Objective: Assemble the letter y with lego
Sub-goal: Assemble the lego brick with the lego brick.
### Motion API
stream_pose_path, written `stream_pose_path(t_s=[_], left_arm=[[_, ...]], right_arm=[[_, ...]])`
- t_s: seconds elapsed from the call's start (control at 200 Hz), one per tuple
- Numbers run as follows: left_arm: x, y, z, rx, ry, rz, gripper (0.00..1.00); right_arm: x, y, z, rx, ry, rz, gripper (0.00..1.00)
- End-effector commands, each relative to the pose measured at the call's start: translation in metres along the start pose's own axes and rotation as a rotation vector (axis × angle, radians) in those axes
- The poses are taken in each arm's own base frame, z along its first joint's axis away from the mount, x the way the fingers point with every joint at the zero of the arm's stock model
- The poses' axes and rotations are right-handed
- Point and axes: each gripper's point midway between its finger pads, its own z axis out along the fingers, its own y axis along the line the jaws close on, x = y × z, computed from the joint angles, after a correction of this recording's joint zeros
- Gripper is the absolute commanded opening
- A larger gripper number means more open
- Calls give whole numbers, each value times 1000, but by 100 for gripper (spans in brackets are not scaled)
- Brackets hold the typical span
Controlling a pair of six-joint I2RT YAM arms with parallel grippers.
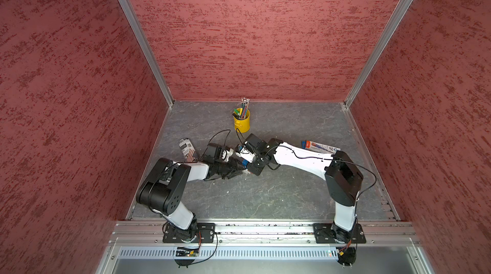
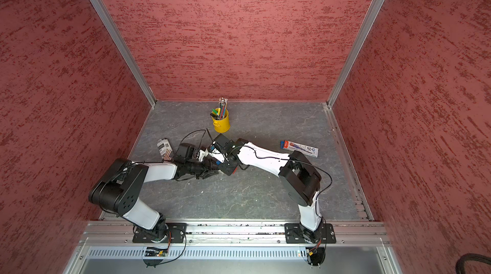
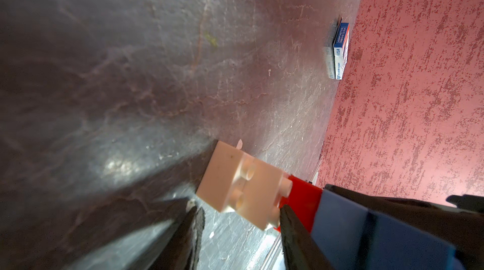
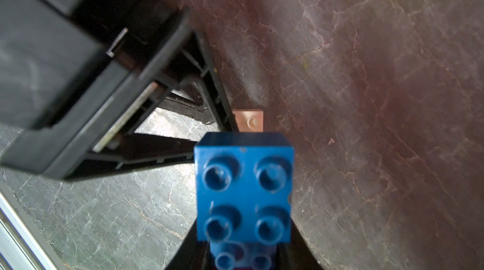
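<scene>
**Y mostly joined, held between both grippers at mid-table**

The letter y (image 3: 243, 190) sat at the middle of the table (image 3: 157, 72), where the two arms met. The right gripper (image 4: 243, 253) was clamped on its blue end, and the blue square brick (image 4: 243, 192) filled that wrist view. The left gripper (image 3: 239, 212) had its fingers either side of the white tail (image 3: 230, 177). One finger touched a white brick, but whether the pair truly pinched it could not be told. Two stepped white bricks, a red brick (image 3: 301, 200) and the blue ones were joined. A second red brick was perhaps hidden behind the grippers. If it was not on, pressing it home remained, and then setting the letter down.
</scene>
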Motion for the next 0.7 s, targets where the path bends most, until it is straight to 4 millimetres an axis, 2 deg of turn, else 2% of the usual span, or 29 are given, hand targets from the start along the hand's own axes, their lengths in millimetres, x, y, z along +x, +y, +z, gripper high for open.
stream_pose_path(t_s=[0.0,0.471,0.696], left_arm=[[13,59,2,-217,-2,-114,49],[13,59,3,-216,2,-117,48],[13,60,3,-220,-2,-118,49]], right_arm=[[13,-5,12,33,71,-7,26],[8,-5,9,29,59,-4,27],[-1,-5,1,29,19,6,36]])
